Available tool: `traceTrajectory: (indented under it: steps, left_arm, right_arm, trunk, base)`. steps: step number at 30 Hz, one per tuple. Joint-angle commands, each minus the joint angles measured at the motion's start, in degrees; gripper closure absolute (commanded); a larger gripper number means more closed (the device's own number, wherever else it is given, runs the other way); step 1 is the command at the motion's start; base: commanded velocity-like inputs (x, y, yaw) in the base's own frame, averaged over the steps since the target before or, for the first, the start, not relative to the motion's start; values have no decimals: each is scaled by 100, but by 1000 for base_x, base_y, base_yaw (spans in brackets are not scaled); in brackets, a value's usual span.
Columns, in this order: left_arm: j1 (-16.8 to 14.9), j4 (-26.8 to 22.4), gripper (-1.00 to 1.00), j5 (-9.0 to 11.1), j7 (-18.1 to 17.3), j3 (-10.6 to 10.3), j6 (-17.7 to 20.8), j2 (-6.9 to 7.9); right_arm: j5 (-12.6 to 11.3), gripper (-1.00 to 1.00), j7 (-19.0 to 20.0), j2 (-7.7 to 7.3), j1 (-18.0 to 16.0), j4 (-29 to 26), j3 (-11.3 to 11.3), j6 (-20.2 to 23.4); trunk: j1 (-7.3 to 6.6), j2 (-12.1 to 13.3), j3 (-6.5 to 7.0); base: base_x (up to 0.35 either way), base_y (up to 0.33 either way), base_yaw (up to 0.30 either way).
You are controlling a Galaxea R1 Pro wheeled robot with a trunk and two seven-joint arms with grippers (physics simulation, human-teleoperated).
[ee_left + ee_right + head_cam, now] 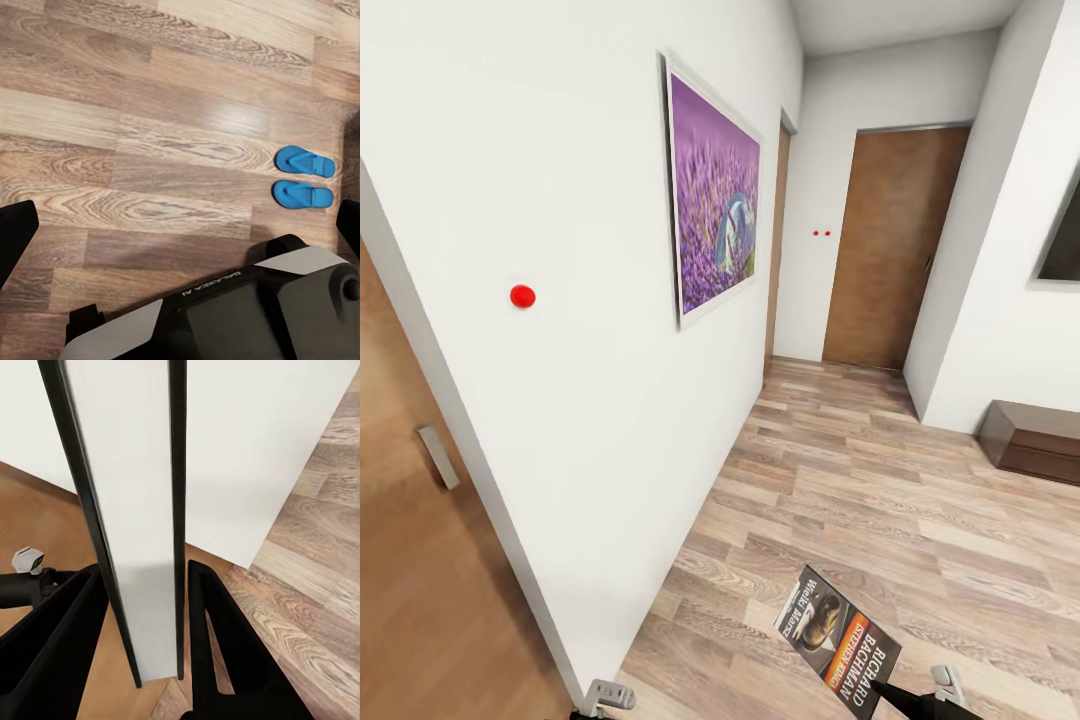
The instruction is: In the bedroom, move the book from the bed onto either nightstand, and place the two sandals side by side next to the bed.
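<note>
Right jaws clamping book (840,640) (edge-on), wood-plank floor (880,500), white walls (560,200)

My left wrist camera looks straight down on the wood-plank floor (150,135). Two bright blue sandals (304,178) lie on it side by side, just apart and parallel, near my robot's dark base (247,315), which carries grey panels and white lettering. Black finger tips (15,232) show at both sides, spread wide with nothing between.
</note>
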Motion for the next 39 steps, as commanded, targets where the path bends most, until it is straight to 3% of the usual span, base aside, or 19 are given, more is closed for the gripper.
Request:
traceTrajectory:
  steps: [1, 18, 39]
  left_arm:
    - [-6, 5, -100, 42, -17, -49, -23, 3]
    - [-6, 5, -100, 42, -17, -48, -31, 5]
    - [-6, 5, -100, 42, -17, -48, -35, 7]
  right_arm:
    - [-42, 100, 10, -3, -6, 2, 44, -24]
    - [-42, 100, 14, -1, -6, 2, 44, -24]
    - [-42, 100, 33, -1, -6, 2, 44, -20]
  trunk:
    - [4, -13, -13]
    - [4, -13, -13]
    - [4, -13, -13]
  base:
    - [0, 0, 0]
    - [54, 54, 0]
    - [183, 30, 0]
